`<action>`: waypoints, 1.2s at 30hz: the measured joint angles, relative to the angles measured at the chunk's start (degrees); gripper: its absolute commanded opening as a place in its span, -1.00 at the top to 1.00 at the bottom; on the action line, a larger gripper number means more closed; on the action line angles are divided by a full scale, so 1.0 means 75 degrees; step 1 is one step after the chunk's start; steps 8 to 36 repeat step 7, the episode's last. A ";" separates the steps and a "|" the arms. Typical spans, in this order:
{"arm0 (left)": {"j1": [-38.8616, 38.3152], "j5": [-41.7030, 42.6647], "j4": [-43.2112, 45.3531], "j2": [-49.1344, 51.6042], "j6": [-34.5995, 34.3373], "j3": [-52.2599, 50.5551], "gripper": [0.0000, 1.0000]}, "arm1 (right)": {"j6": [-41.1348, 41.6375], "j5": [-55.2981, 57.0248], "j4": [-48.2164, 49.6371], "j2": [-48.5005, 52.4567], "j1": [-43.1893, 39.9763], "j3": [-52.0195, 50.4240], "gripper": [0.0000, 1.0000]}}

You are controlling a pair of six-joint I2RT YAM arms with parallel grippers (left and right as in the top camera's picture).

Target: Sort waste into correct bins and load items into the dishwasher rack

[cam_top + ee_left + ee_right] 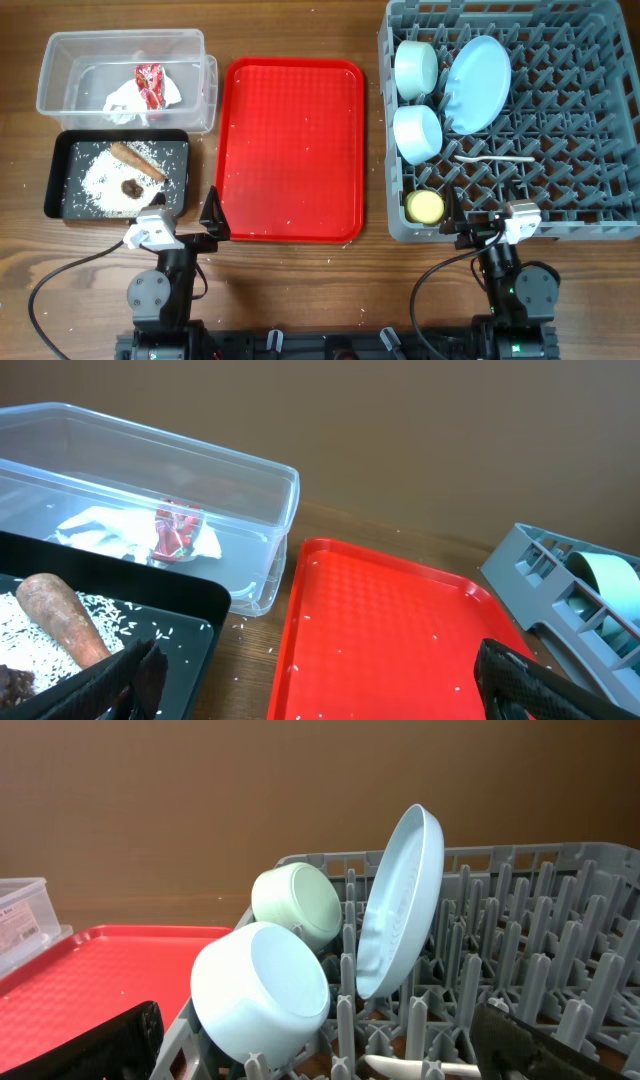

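Both jaws spread, empty. Yellow cup (424, 207) overhead only; right-wrist sliver probably spoon (402, 1066).

This is looking like a robotics lab bench: a left arm (160, 290) and a right arm (515, 285) are standing at the edge of a wooden table (300, 30), black cables (32, 298) are trailing over it, a plain brown wall (420, 440) is backing it, and a grey dishwasher rack (600, 215) is sitting on top.

We see a wood-grain counter (300, 290), a glossy textured red plastic tray (290, 150), and a clear plastic tub (60, 60).
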 measured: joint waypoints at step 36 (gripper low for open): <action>0.0000 0.0000 0.0000 0.0000 0.0000 0.0000 -1.00 | 0.0000 0.0000 0.0000 0.0000 0.0000 0.0000 -1.00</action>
